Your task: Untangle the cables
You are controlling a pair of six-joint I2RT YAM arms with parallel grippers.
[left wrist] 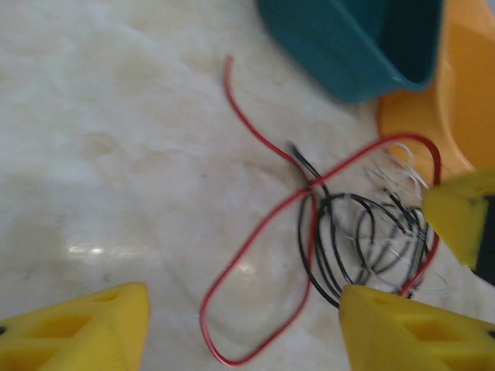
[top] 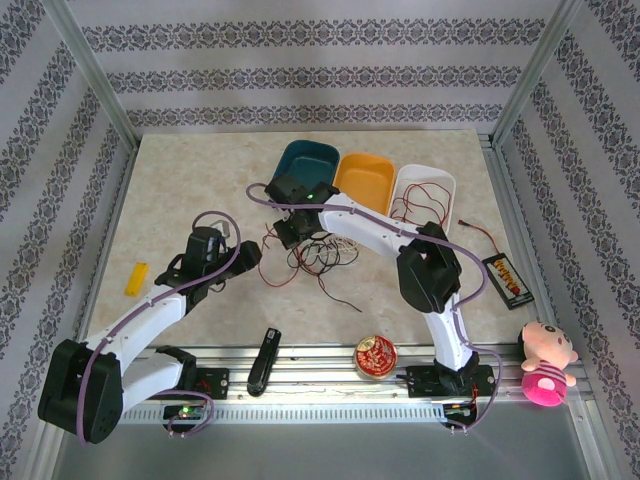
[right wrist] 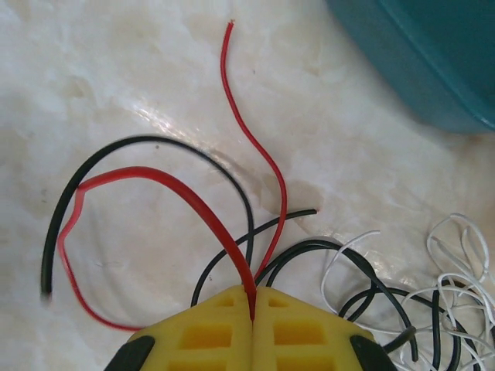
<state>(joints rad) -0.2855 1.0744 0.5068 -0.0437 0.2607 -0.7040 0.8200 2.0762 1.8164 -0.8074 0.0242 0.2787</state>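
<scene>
Right gripper [right wrist: 253, 292], its two yellow waffle-moulded plastic fingers pressed together, is clamped on a thin red cable [right wrist: 209, 220] that arches out of the seam over the glossy, cream marble-patterned table [right wrist: 116, 93]. Around it lie slack strands in three colours: red, black and white, the white ones in fine loops at the right.

From the left wrist, the left gripper [left wrist: 244, 301] has its two yellow fingers well apart, gripping nothing, with a red loop on the table between them. Beyond it sits the knot of cables [left wrist: 348, 239], mostly black coils.

Overhead, the cables [top: 315, 255] lie mid-table mostly by the right gripper, near three smooth rounded plastic tubs in a row: one teal tub [top: 310, 160], one orange tub [top: 365, 178] and one white tub [top: 425, 185], which has thin red strands in it. One pink plush toy [top: 545, 365] sits at the table's near right.
</scene>
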